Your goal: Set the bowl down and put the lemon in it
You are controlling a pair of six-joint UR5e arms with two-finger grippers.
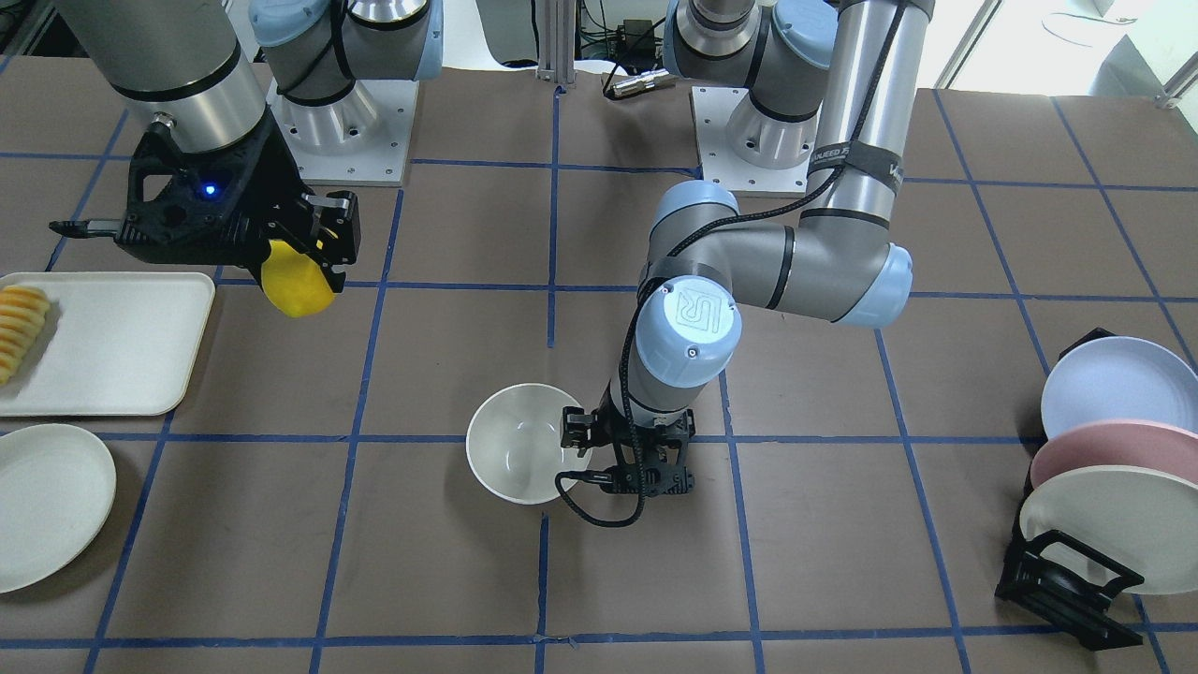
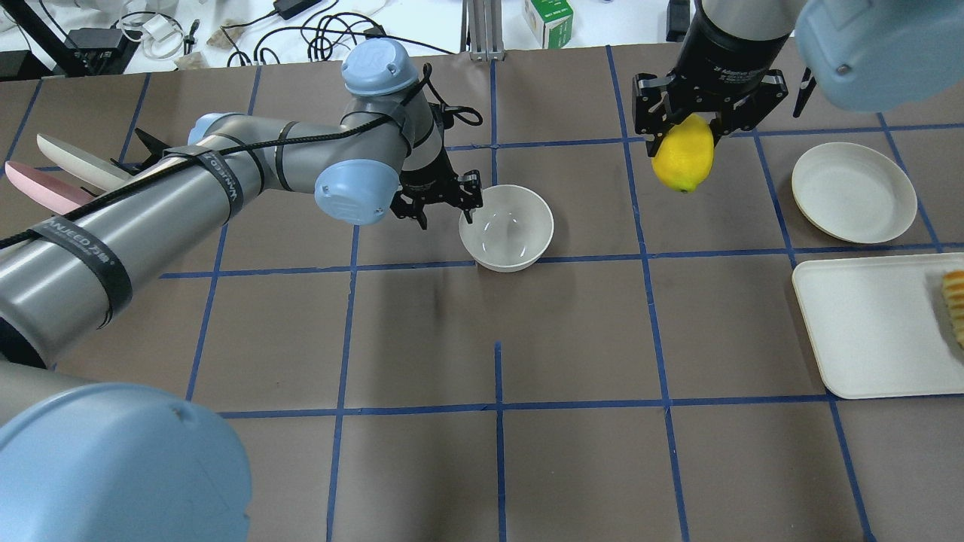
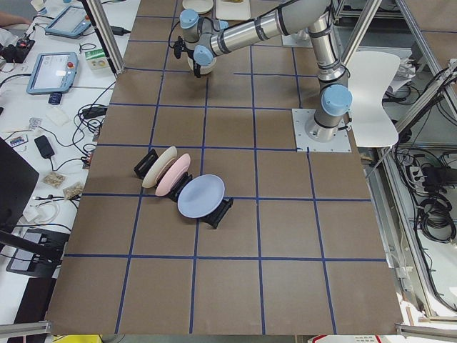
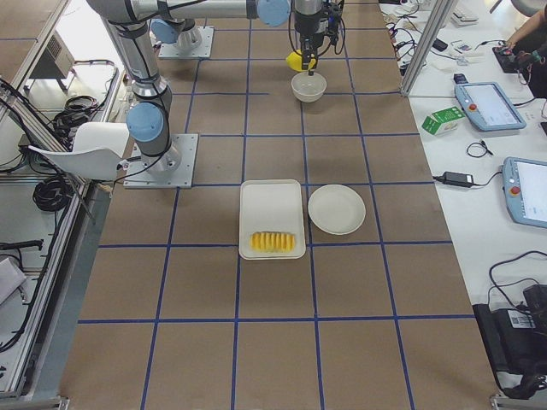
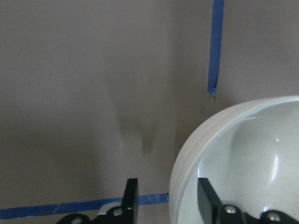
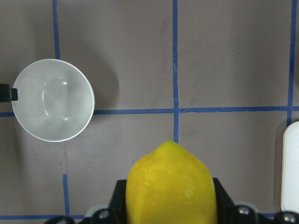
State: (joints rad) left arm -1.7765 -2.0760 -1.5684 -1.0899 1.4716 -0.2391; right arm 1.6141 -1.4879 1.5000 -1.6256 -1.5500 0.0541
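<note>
The bowl (image 2: 506, 228) sits upright on the table (image 2: 572, 339), around its middle and well away from every edge, across a line of blue tape (image 2: 407, 265). The left gripper (image 2: 450, 212) is down at the side of the bowl that faces the table's left end. Its jaws are apart and straddle the rim. In the wrist view one of its fingers (image 5: 208, 201) is inside the bowl and the other is outside, with a gap between the outer one and the wall. Whether the inner one touches the bowl I cannot tell.

The right gripper (image 2: 689, 129) is clamped on the lemon (image 2: 683, 162), which hangs point down, lifted off the table. It is well apart from the bowl, on the side toward the table's right end, between the bowl and a plate (image 2: 854, 193). Beside the plate, near the right end, lies a tray (image 2: 866, 331) with a ridged piece of bread on it. A rack (image 1: 1076, 613) of plates stands near the left end.
</note>
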